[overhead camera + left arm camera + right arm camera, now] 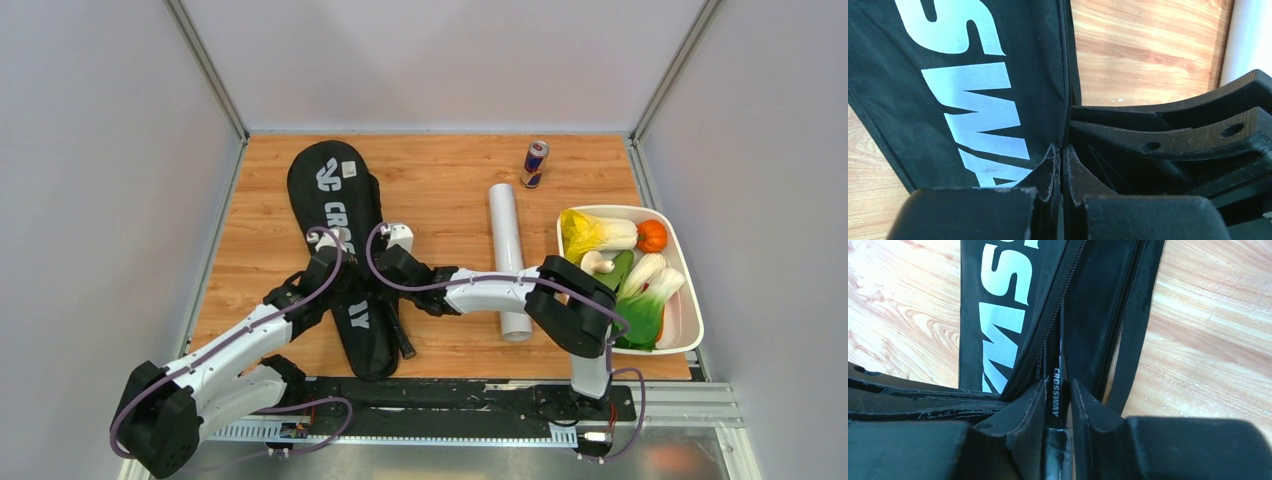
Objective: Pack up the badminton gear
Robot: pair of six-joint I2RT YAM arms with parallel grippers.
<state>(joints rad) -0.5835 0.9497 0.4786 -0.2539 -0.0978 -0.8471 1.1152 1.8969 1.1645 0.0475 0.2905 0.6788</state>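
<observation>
**Q:** What does the overhead view show?
**A:** A long black racket bag lies on a wooden table. Both arms meet at the bag's middle. A white tube lies apart from the bag, to its right.

**Q:** And the left wrist view?
**A:** The left gripper is pinched closed on the bag's open edge.

**Q:** The right wrist view?
**A:** The right gripper is slightly open around a racket's shaft. The racket's far end is hidden inside the zip opening.

**Q:** How should this step go?
**A:** Probably hold the flap up, slide the shaft straight along the zip line, and release only once the handle clears the teeth.
</observation>
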